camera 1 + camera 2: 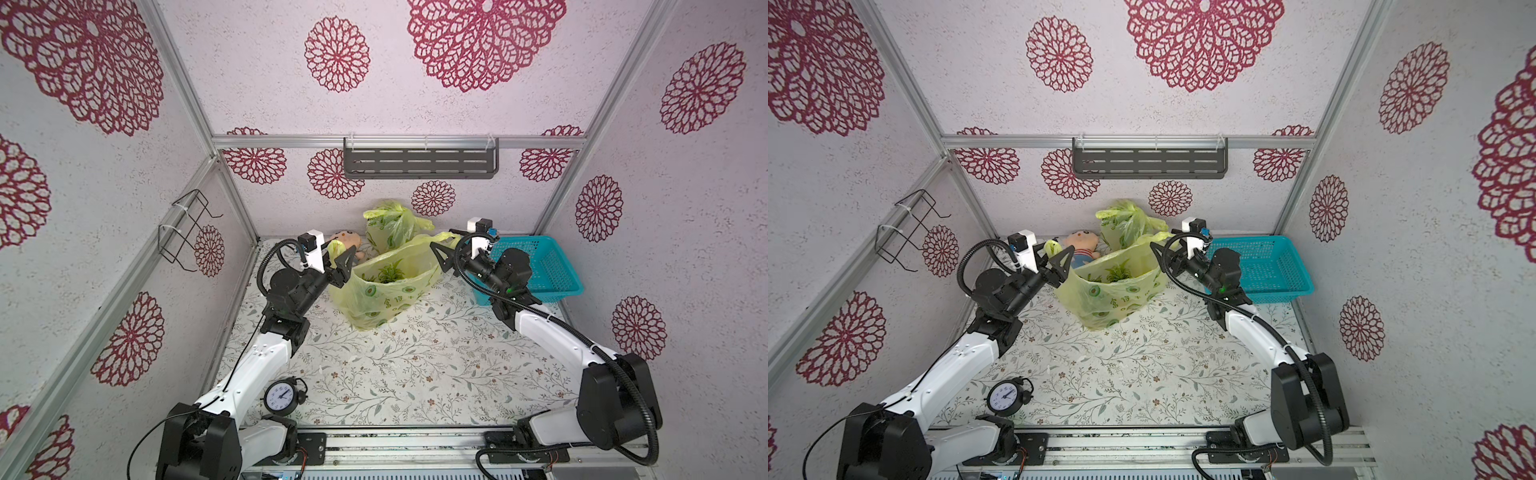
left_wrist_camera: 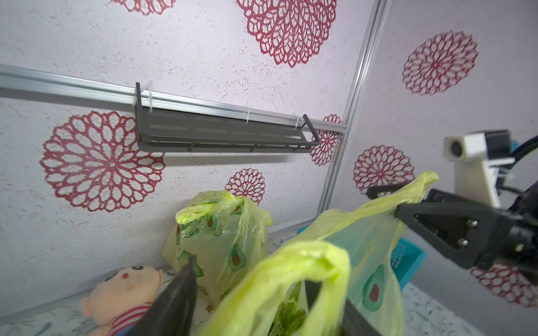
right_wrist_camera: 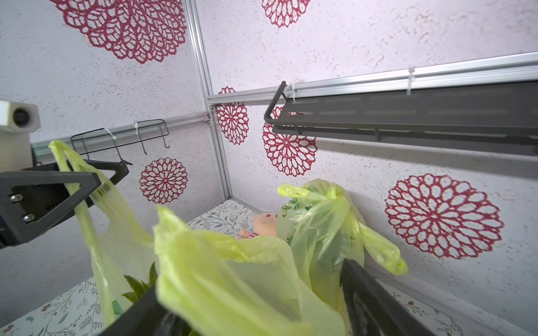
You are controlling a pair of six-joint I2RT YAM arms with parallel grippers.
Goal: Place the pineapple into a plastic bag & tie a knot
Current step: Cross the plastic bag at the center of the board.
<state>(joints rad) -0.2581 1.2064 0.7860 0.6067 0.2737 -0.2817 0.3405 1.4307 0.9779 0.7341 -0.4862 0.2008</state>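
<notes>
In both top views a yellow-green avocado-print plastic bag (image 1: 386, 299) (image 1: 1113, 295) stands open mid-table. The pineapple's green crown (image 1: 388, 272) (image 1: 1119, 272) shows inside it. My left gripper (image 1: 348, 268) (image 2: 253, 291) is at the bag's left side, jaws apart, with the left handle loop (image 2: 291, 261) lying between them over one finger. My right gripper (image 1: 441, 237) (image 3: 247, 291) is at the right side, jaws wide apart, with the right handle (image 3: 203, 261) between its fingers. Both handles are lifted, holding the bag's mouth wide. The pineapple's body is hidden by the bag.
A second, tied bag (image 1: 390, 228) stands behind against the back wall, with a plush doll (image 1: 347, 241) to its left. A teal basket (image 1: 540, 266) sits at the right. A small clock (image 1: 280, 397) stands front left. A dark shelf (image 1: 419, 160) and a wire rack (image 1: 187, 228) hang on the walls.
</notes>
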